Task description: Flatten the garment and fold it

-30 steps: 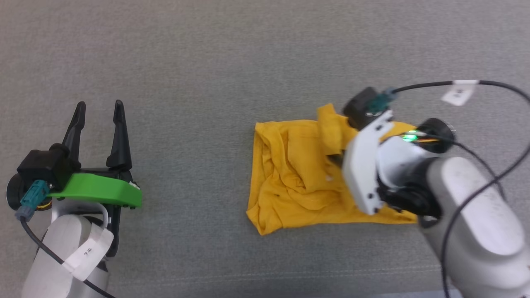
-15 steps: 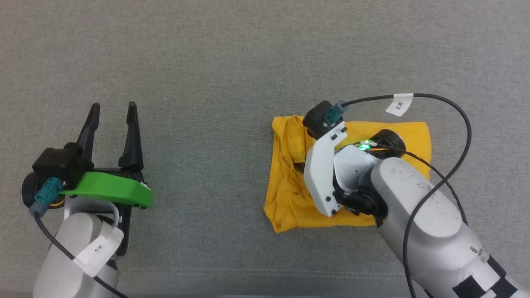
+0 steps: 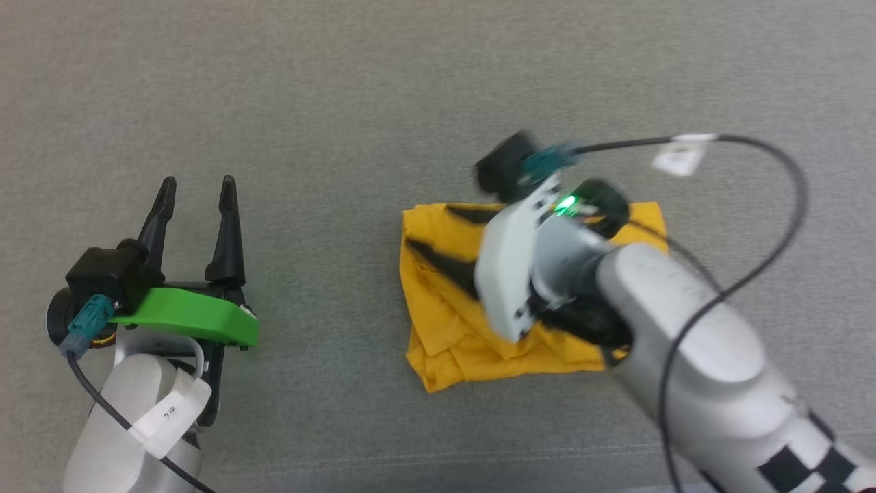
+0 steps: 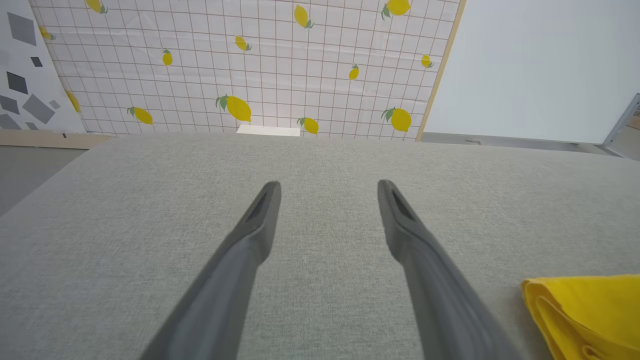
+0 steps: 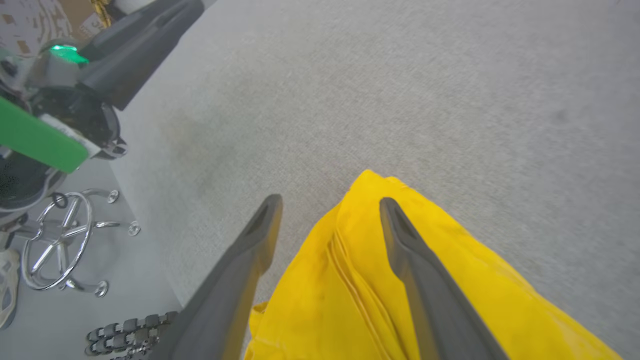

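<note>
Shirt (image 3: 445,335) lies folded on the grey pad (image 3: 342,103); both claws spread, holding nothing.

In the head view the shirt sits at 3 o'clock from centre, a rumpled rectangle with stacked layers along its 9 o'clock edge. Expect it light, limp and apt to slide over itself; I'd judge a corner or that layered edge your best hold, pinching every layer at once. Your right arm (image 3: 684,329) masks the shirt's middle. Your right claw (image 5: 330,201) hovers spread over the layered edge; your left claw (image 3: 198,181) sits spread at 9 o'clock, well apart from it.
</note>
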Controlling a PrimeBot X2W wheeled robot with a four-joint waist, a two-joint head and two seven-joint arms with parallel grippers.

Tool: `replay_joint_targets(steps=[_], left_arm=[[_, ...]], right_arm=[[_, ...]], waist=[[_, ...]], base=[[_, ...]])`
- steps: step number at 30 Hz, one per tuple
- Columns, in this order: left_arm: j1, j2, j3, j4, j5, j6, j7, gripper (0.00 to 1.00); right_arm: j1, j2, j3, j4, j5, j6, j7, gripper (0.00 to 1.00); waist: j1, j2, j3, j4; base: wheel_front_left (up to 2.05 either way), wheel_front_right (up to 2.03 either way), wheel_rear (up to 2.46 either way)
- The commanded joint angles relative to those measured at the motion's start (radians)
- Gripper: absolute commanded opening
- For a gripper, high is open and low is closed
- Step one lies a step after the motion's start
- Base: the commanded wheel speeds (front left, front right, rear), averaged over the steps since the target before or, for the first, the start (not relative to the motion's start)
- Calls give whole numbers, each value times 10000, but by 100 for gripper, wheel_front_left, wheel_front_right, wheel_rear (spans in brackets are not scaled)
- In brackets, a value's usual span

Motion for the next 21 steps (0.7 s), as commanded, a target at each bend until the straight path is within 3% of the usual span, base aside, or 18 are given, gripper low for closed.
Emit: replay_joint_targets(steps=[1,6,11,16,21], left_arm=[[-102,-10,-12,1,-23,7,-50,100],[-33,35,3,-89,6,98,-56,100],[87,107,25,-226,24,189,-53,100],[50,187,86,-569,358,353,-92,100],[-37,104,154,-1006,794,417,-117,100]], right_arm=[[-71,-267,-256,-231,-31,-13,-299,100],[551,-998,-1604,-847,-661,-13,-953,100],[1875,-1395,-3279,-1401,-1416,-13,-624,100],[3170,-1182,-4419,-1763,-2265,-13,275,100],[3793,-505,-4884,-1913,-2822,-13,838,100]], waist=[[0,0,-186,-279],[0,0,-244,-614],[0,0,-237,-889],[0,0,-88,-977],[0,0,131,-898]], base=[[0,0,0],[0,0,0],[0,0,0],[0,0,0],[0,0,0]])
